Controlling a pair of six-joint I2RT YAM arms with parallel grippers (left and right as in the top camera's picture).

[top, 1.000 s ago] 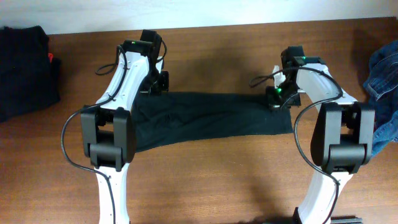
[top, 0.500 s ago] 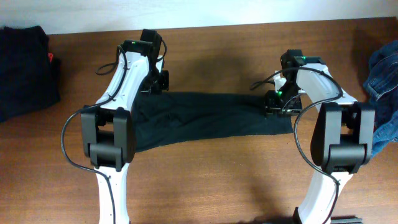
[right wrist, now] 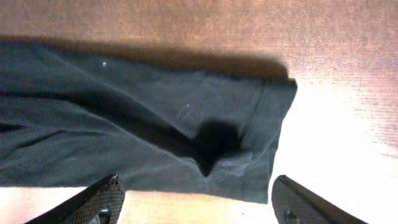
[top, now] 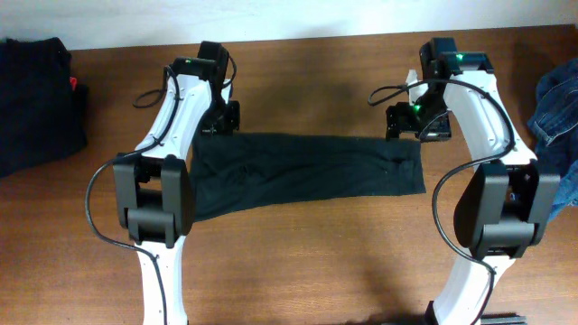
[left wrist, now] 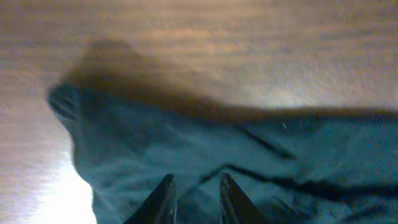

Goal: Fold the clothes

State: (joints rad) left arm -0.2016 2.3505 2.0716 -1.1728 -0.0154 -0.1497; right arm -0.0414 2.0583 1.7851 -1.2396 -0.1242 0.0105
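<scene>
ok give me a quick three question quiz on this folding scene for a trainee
1. True or false: the black shirt lies as a long band across the table.
2. What lies at the table's right end? A) blue denim B) a white towel C) a red cap
3. Fill in: the right jaws stand ___ above the shirt's end, holding nothing.

Key: 1 true; 2 A; 3 open

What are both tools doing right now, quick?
Left tool: open a little, holding nothing, above the black shirt.
Right tool: wide open, holding nothing.
</scene>
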